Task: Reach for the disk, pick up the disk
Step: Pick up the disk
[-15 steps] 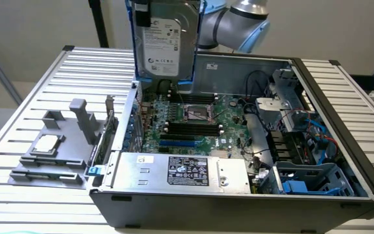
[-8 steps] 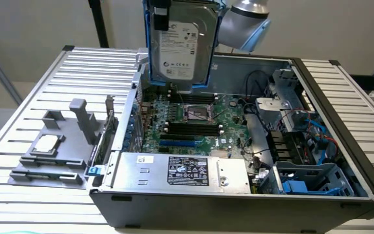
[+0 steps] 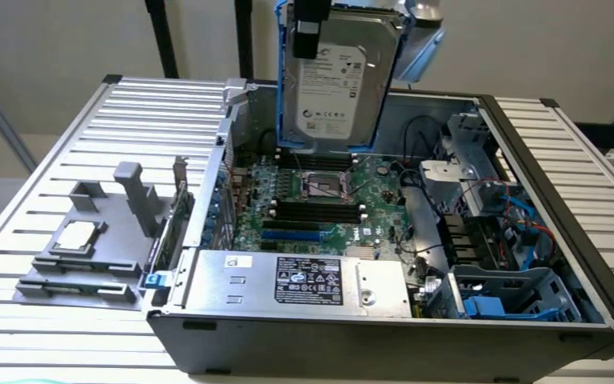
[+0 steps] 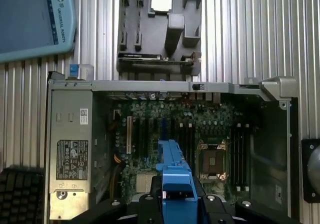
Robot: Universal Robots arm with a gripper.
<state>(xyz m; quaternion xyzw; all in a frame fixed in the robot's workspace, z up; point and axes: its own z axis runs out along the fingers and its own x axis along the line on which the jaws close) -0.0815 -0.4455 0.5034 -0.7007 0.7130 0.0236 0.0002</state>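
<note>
Ribbed metal worktop (image 3: 41,208) under a pale wall; an open computer case (image 3: 392,336) lies on its side on it.

Disk (image 3: 334,80): held up in the air above the open case, standing on edge, label face toward the exterior camera, white printed label readable as a block of text and marks. Blue rails (image 3: 282,88) run along its long edges. It hangs clear of the case, over the back part of the circuit board. In the wrist view the disk appears edge-on as a blue rail (image 4: 174,176) running out from the camera.

Tool (image 3: 309,32): dark finger lies against the disk's upper face near the exterior view's top edge; the tool is pinching the disk, which rests on nothing else.

Below the disk: green circuit board (image 3: 318,208) with a square processor socket (image 3: 323,186) and dark memory slots. Nearer the camera, a silver power supply box (image 3: 285,280) with a black-and-white label. On the exterior view's right inside the case, a tangle of cables and blue plastic drive bays (image 3: 510,300).

Outside the case, on the exterior view's left: a grey plastic holder (image 3: 93,248) on the worktop, with a small square silver chip (image 3: 76,234) lying in it, well apart from the disk.

Wrist view also catches a grey-blue tablet-like pendant (image 4: 32,21) lying on the worktop beside the case.
</note>
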